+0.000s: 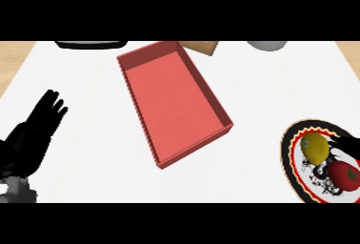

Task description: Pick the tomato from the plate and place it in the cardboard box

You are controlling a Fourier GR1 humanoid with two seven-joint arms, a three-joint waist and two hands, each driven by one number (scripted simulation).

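Here's your tomato (346,174), red and round, sitting low on the patterned plate (294,162) at the right edge of the counter, with a yellow fruit (315,147) just beside it, up and to the left, apparently touching or nearly so. You should expect the tomato to be light, smooth and a little slippery, with a soft skin that bruises if pinched, so your best hold is likely around its widest part, fingers on one side and thumb on the other, coming down from above. Your right hand (346,144) shows only as a dark shape at the plate's right rim, just above the tomato and just beside the yellow fruit; you cannot tell from here how its fingers are set or whether they touch anything. Nothing visibly wraps the tomato, so treat it as not yet picked. Your left hand (36,128) rests at the left edge, fingers straight and pointing up, holding nothing, well apart from the plate. The red box (172,95) lies open in the middle of the white counter (281,86), tilted, between both hands. Watch the yellow fruit: it crowds the tomato's upper side.
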